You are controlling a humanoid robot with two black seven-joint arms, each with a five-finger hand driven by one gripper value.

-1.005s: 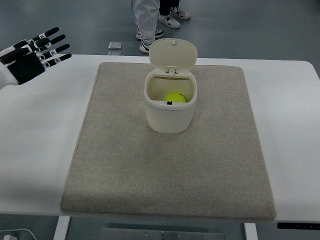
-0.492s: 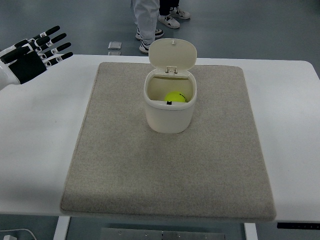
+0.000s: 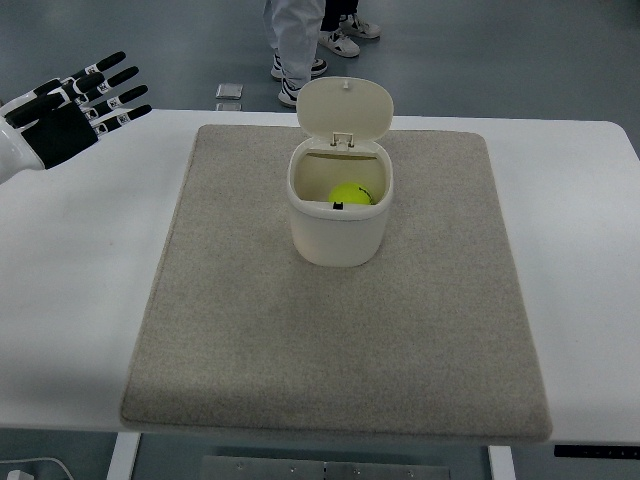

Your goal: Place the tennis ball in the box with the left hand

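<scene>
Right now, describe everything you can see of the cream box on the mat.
The box is a cream, round-cornered container that looks like plastic. It stands upright on the beige mat, around the middle and a little toward the far side. Its hinged lid is flipped up at the far rim, so the box is open. Inside lies a yellow-green tennis ball, partly hidden by the near rim. Apart from the mat and the ball, nothing touches it.

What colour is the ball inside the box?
Bright yellow-green tennis ball, inside the cream box, in the top view.
</scene>
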